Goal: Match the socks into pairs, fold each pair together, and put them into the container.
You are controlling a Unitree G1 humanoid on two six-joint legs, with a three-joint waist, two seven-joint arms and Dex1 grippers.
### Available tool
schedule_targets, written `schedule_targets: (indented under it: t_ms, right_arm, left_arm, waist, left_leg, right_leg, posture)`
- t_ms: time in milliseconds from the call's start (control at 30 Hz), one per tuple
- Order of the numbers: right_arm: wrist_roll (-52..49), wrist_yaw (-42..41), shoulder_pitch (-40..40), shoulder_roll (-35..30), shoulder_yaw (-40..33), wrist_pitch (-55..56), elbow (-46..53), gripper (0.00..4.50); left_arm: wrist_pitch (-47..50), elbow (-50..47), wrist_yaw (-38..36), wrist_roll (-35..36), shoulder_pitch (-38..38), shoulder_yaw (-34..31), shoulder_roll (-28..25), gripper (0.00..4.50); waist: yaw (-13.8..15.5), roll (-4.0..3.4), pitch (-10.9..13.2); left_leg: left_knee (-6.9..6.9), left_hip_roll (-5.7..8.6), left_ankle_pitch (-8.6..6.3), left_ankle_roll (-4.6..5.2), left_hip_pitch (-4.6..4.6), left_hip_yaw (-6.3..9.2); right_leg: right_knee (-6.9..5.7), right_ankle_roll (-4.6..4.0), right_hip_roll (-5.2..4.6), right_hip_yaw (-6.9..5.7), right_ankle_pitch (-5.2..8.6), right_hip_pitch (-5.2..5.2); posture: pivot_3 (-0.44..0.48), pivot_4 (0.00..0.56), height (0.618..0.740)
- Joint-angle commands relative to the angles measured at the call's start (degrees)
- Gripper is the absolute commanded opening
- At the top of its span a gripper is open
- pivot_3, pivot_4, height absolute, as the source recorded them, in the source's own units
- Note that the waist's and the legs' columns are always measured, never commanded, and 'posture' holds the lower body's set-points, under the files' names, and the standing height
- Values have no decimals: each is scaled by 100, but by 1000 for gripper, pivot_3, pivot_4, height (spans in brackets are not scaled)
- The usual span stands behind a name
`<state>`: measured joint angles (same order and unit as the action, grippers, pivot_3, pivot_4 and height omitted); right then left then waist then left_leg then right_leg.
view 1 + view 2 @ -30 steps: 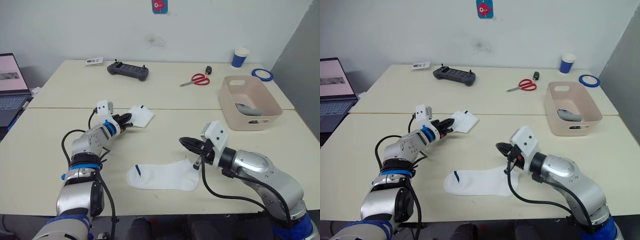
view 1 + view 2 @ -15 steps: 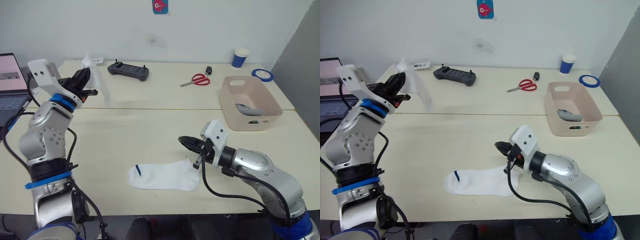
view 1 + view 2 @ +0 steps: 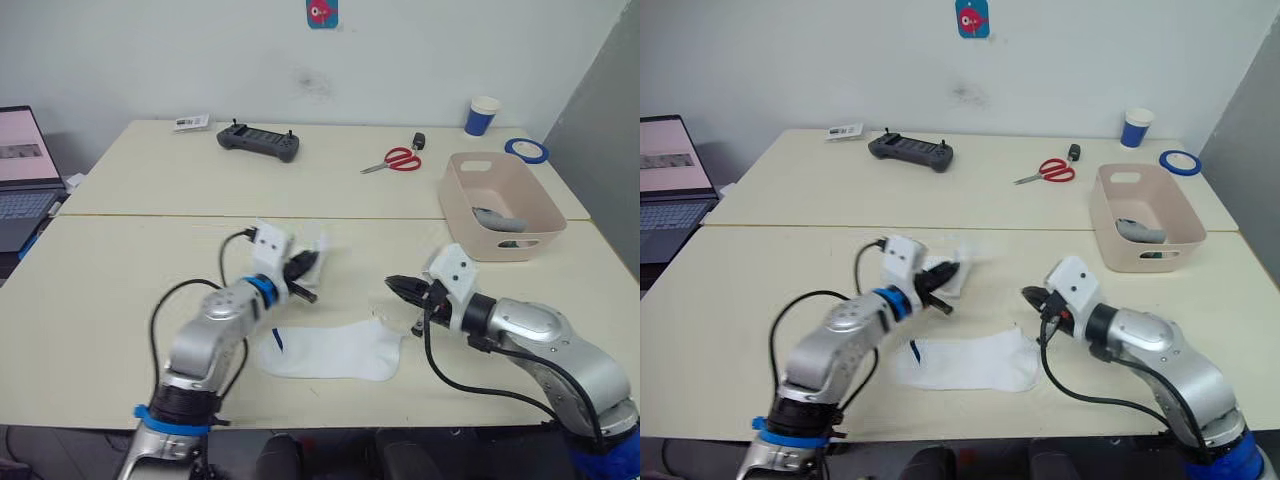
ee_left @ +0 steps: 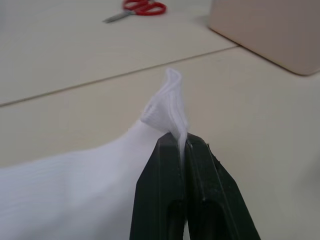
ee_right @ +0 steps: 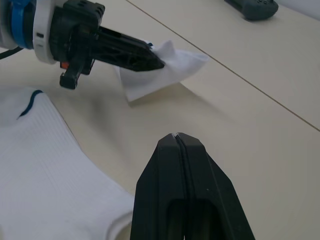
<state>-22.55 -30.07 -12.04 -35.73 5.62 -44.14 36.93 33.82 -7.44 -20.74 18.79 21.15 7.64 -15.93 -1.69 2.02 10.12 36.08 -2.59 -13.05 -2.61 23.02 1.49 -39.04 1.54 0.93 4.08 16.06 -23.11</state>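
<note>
Spanning the scene, two pale tables (image 3: 150,190) pushed together along a seam. Resting on the far right part of the tables, across the seam, a pink tub (image 3: 498,203) with a grey sock (image 3: 497,218) lying inside. Lying flat near the front edge, well apart from the tub and on its left, a white sock (image 3: 335,352) with a small dark-blue mark at its cuff end. Held up just above and beyond that flat sock, a second white sock (image 4: 60,185), pinched at its edge. Clamped tight on that fabric, left gripper (image 4: 181,145), fingers (image 4: 159,180) pressed together with the cloth squeezed between them, tip of cloth sticking up past them. Hovering just right of the flat sock's toe end, between it and the tub, right gripper (image 5: 176,137), fingers (image 5: 205,180) closed flat against each other with nothing between them, pointing toward the left gripper. Sitting far left of the tub, off the tables' edge, a laptop (image 3: 22,170) with its screen lit. Lying on the far table, well left of the tub, a dark controller (image 3: 258,142), and beyond it toward the corner a small label card (image 3: 189,122). Lying between controller and tub, red scissors (image 3: 393,159), with a small black object (image 3: 418,142) just beyond them. Standing behind the tub near the wall, a blue cup (image 3: 481,115); beside it, right of the tub's far end, a blue tape ring (image 3: 525,149).
</note>
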Motion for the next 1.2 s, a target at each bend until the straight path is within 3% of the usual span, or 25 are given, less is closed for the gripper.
schedule_targets:
  t_ms: [33,167,267,433,567,667,767,867,1133,1200]
  right_arm:
    - [49,-44,122,-163,-296,117,213,0]
    - [68,41,226,-180,-388,60,309,0]
    - [108,76,289,-170,-411,46,353,0]
    - [144,122,379,-124,-436,89,351,0]
    - [-24,71,374,-1,-466,70,311,0]
    - [69,152,332,110,-406,108,215,0]
    - [241,444,186,369,-289,10,-71,600]
    - [345,646,-4,641,-62,-130,-300,1608]
    - [936,1180,-657,1426,437,-31,-1356,4443]
    - [1047,1243,-799,1572,460,65,-1696,4443]
  left_arm:
    - [7,250,93,-93,237,245,483,27]
    - [74,392,-44,-79,379,252,776,27]
    - [131,301,-180,-114,386,323,745,675]
    - [508,-788,-578,150,244,299,332,2182]
    - [1222,-1670,-963,956,53,-249,-141,3418]
    - [1228,-1593,-1064,1011,-16,-714,-618,4342]
    - [933,-849,-1018,791,40,-1316,-1142,4500]
    - [632,61,-1125,636,208,-1593,-1486,4500]
    - [187,1765,-1718,398,808,-1366,-1550,4500]
    - [120,2154,-1859,342,1025,-1243,-1458,4500]
  waist:
    - [1,0,0]
    - [-32,0,0]
    - [-31,-2,-1]
    - [-24,-2,-1]
    - [-27,-2,-1]
    - [-32,-3,-1]
    - [-37,-3,-1]
    - [-29,-3,-1]
    - [4,-2,-1]
    - [2,-2,-1]
  left_leg:
    - [1,1,0,0,0,0]
    - [2,2,0,1,0,-3]
    - [-1,-2,0,1,-2,3]
    - [0,-1,0,1,1,-1]
    - [0,-2,0,1,-1,-1]
    - [0,-4,0,1,-4,0]
    - [0,-5,0,1,-8,1]
    - [0,-4,1,1,-9,-1]
    - [0,-2,0,1,8,-1]
    - [0,-3,0,1,8,1]
  right_leg:
    - [0,0,0,0,0,0]
    - [1,2,2,5,-1,0]
    - [-2,2,8,2,-1,-2]
    - [1,2,4,4,-1,-2]
    - [-1,2,4,3,-1,-2]
    - [-3,2,5,2,-1,-1]
    - [-4,-2,7,1,-3,-1]
    - [-4,-7,6,1,-5,-2]
    - [7,-6,0,-3,-5,-9]
    - [6,-6,2,-6,-5,-11]
  posture:
    - [0,150,740]
    - [0,150,740]
    - [0,150,740]
    - [0,150,740]
    - [0,150,740]
    - [0,150,740]
    - [0,150,740]
    - [0,150,740]
    - [0,150,740]
    - [0,150,740]
